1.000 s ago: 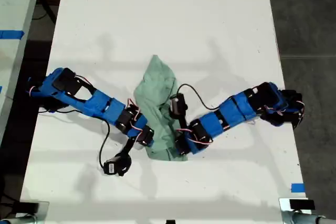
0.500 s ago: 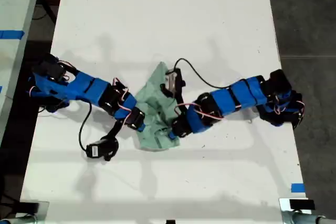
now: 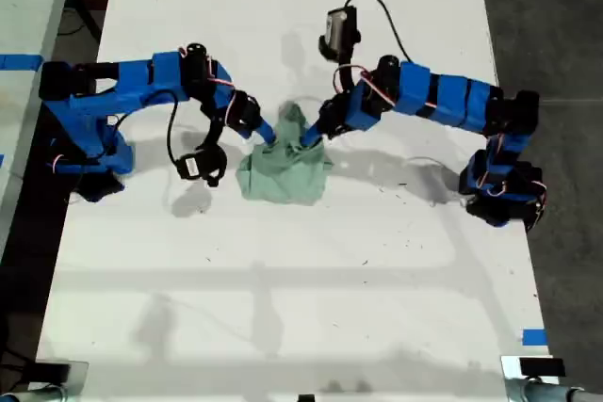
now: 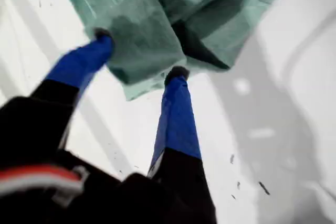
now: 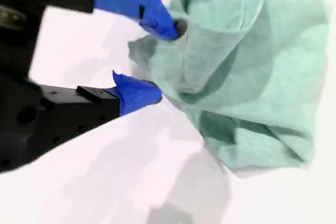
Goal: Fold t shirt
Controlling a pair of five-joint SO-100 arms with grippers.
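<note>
Both grippers now up toward the far middle of the worktop [image 3: 396, 261], first gripper [image 4: 139, 53] and second gripper [image 5: 157, 59] each with fingers spread round a fold of the t shirt [image 3: 283, 171], dragged along, bunched, nowhere near folded.

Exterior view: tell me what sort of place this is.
Likely a robotics lab or test bench. A long bare white table carries two blue arms with exposed wiring, both working on one green t shirt. Blue tape marks the table's edge, and dark floor lies beyond it.
</note>
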